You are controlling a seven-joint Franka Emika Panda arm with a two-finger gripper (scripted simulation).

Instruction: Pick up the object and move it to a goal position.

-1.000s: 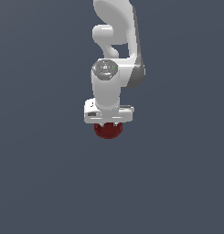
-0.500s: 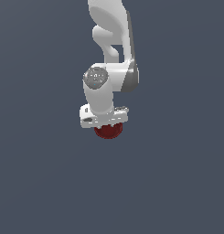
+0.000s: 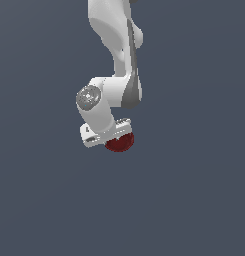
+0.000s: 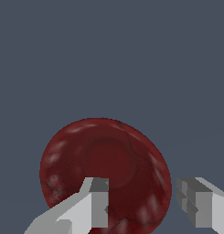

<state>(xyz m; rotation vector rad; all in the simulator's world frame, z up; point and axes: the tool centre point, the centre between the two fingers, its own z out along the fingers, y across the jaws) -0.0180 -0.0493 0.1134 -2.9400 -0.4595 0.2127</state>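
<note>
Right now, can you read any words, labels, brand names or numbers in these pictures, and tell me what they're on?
There is no readable text in either view.
The red bowl shows only glossy mottling, no label.
The white gripper and the arm are plain, with no brand or number.
The grey background carries no signs.

Tool [image 3: 114, 141] hides most of the bowl [image 3: 120, 143]; fingertips unseen.

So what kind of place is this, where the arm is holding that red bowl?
Most likely a bare simulated test scene, not a real room: a flat, uniform grey-blue backdrop with no furniture, and only the white pincer and the dark red bowl, both rendered with smooth computer-graphics surfaces.
</note>
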